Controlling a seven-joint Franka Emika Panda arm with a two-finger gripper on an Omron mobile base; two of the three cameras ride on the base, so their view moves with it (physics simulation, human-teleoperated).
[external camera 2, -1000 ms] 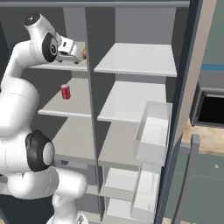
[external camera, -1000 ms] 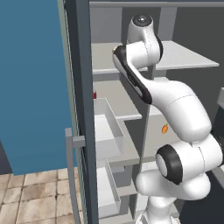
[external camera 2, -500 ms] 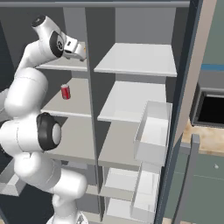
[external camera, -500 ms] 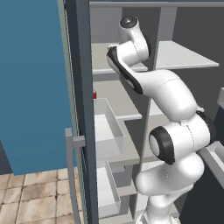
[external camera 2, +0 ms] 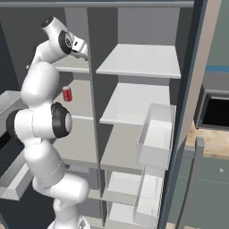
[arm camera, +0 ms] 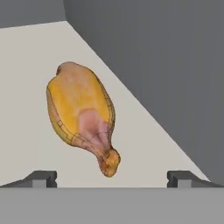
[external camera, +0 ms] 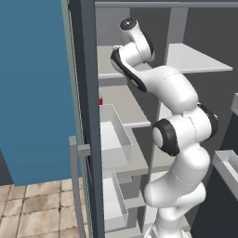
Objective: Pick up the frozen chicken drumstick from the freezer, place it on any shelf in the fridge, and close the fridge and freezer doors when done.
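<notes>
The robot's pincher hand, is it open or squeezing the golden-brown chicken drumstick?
Open. In the hand view the gripper has fingertips far apart, and the golden-brown chicken drumstick lies untouched on the pale grey shelf.

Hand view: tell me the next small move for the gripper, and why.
Probably ease the gripper forward along the pale shelf until its fingertips flank the frozen chicken drumstick, then close. The fingertips stand wide apart and short of the drumstick, which lies loose on the shelf beside the grey wall, narrow end toward the gripper.
</notes>
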